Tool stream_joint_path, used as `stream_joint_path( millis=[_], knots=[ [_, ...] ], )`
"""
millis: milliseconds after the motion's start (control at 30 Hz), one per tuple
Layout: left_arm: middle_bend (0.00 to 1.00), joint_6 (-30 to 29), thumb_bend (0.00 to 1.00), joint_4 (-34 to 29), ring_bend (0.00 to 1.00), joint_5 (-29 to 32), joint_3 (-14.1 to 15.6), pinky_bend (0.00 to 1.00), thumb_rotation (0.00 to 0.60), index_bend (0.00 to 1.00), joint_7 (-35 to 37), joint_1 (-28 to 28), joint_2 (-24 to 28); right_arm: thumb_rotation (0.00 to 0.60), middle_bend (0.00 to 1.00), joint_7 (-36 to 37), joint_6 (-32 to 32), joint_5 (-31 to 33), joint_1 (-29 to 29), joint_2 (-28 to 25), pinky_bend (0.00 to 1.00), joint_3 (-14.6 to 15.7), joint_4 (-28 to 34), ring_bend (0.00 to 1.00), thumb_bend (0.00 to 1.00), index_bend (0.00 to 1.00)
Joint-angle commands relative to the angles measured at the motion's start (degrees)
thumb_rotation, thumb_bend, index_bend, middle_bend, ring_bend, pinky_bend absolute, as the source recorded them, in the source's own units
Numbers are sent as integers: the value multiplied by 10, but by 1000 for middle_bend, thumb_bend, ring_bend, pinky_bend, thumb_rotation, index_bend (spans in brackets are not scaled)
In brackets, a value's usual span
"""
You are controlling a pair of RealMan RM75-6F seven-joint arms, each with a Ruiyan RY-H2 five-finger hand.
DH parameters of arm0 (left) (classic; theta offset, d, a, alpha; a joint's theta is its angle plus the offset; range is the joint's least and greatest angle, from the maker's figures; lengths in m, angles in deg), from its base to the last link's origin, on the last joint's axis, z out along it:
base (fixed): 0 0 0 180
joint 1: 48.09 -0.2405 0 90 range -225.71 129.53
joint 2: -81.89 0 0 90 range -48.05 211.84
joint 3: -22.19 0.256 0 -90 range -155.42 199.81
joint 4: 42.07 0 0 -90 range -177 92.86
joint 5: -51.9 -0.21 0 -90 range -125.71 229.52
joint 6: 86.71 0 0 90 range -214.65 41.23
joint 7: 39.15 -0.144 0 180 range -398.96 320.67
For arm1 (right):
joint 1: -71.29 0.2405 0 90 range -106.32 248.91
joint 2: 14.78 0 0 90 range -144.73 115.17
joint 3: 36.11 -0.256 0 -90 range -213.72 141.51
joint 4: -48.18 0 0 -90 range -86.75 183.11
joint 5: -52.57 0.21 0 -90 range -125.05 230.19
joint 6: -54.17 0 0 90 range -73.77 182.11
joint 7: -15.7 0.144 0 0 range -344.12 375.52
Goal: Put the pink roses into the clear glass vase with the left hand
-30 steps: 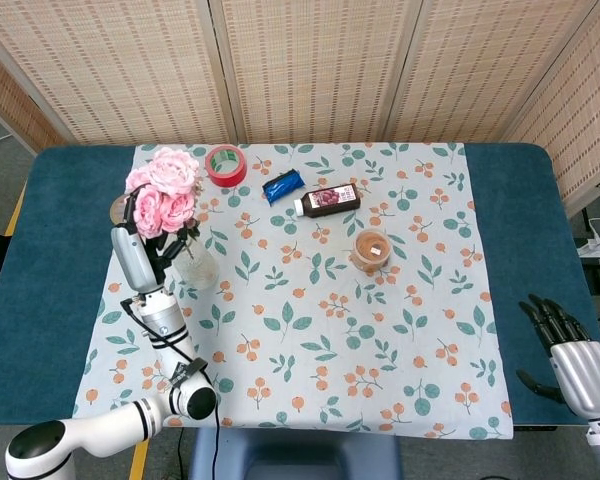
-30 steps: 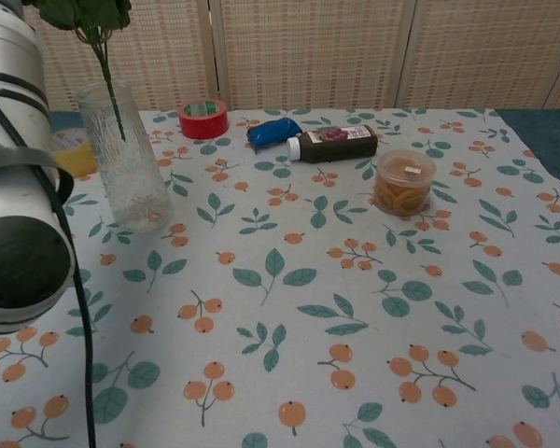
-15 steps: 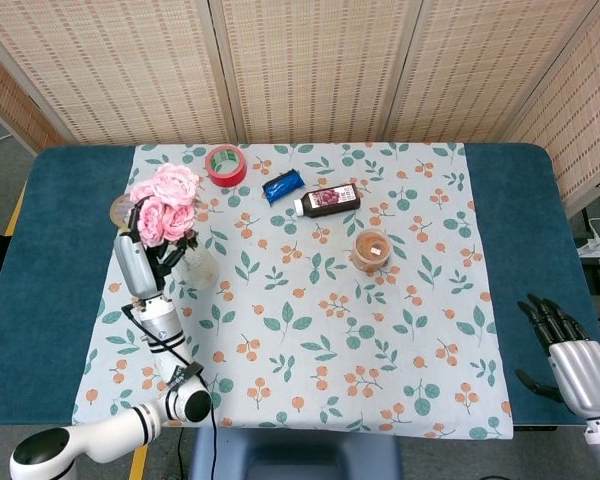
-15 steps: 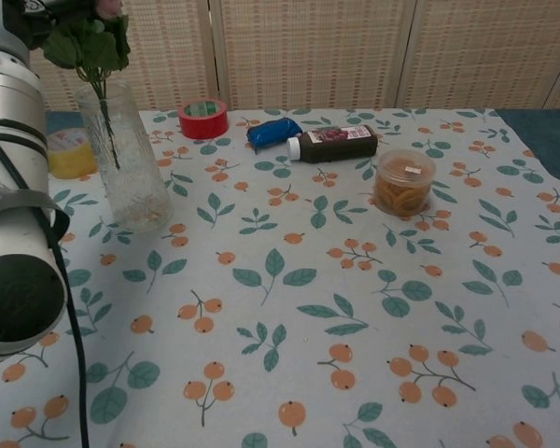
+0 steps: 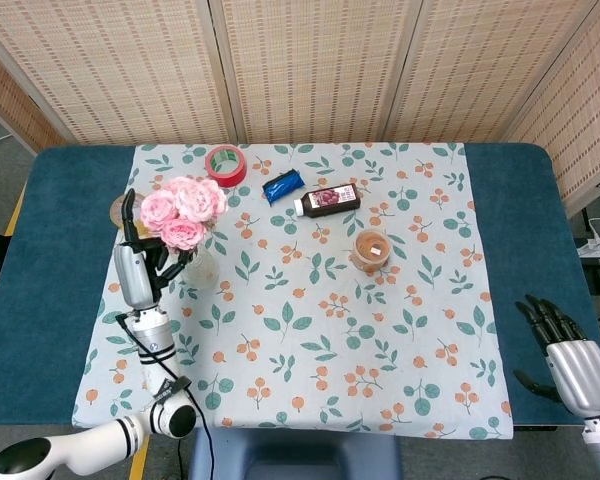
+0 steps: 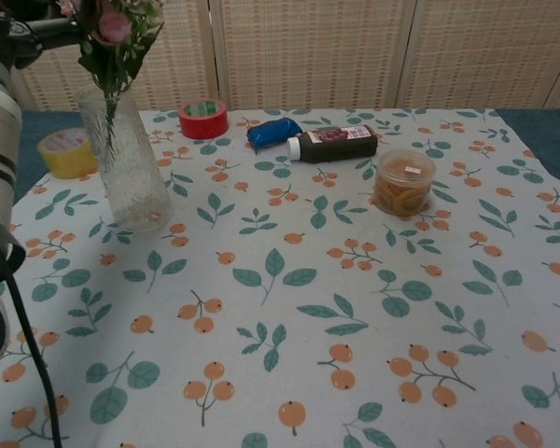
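The pink roses [image 5: 185,208] stand with their stems down inside the clear glass vase [image 5: 200,268] at the left of the flowered cloth. In the chest view the blooms [image 6: 112,23] and leaves sit above the rim of the vase [image 6: 126,173]. My left hand [image 5: 142,250] is just left of the bouquet with its fingers apart, one pointing up and the others reaching toward the vase; in the chest view the left hand [image 6: 23,28] reaches to the foliage. My right hand [image 5: 565,345] hovers over the table's near right corner, fingers spread and holding nothing.
Behind the vase lie a red tape roll [image 5: 225,163], a blue packet [image 5: 283,185] and a dark bottle [image 5: 328,199] on its side. A round plastic tub [image 5: 372,248] stands mid-table. A yellow tape roll [image 6: 63,152] sits left of the vase.
The roses have sunk lower into the vase and lean right. My left hand has come down a little and its fingers have spread off the bouquet. The right hand has not moved.
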State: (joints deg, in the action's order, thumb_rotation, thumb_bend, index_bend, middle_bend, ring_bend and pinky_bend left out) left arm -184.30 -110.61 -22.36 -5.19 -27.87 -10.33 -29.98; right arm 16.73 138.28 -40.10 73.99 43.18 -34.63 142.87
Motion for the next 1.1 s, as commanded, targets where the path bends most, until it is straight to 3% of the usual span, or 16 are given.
stream_joint_path(
  millis=[33, 300, 700, 933, 1100],
  knots=[
    [1000, 6, 373, -21, 1000, -1, 15, 1000, 600, 0, 5, -22, 19, 600, 0, -2, 1, 0, 0, 2, 186, -1, -1, 0, 120, 33],
    [980, 37, 374, -38, 1000, 13, 36, 1000, 600, 0, -8, -52, 39, 600, 0, -11, -2, 2, 1, 6, 186, 0, 0, 0, 119, 32],
    [966, 111, 370, -58, 1000, 70, 30, 1000, 600, 0, -84, -55, 48, 600, 0, -11, -4, 3, 1, 5, 187, 1, 0, 0, 119, 32],
    [964, 157, 378, -111, 1000, 145, 11, 1000, 600, 0, -172, -61, 78, 600, 0, -10, -6, 4, 2, 3, 187, 1, 2, 0, 119, 32],
    [935, 195, 378, -157, 1000, 189, 14, 1000, 600, 0, -211, -76, 123, 600, 0, -10, -7, 5, 2, 3, 187, 1, 2, 0, 119, 32]
  ],
)
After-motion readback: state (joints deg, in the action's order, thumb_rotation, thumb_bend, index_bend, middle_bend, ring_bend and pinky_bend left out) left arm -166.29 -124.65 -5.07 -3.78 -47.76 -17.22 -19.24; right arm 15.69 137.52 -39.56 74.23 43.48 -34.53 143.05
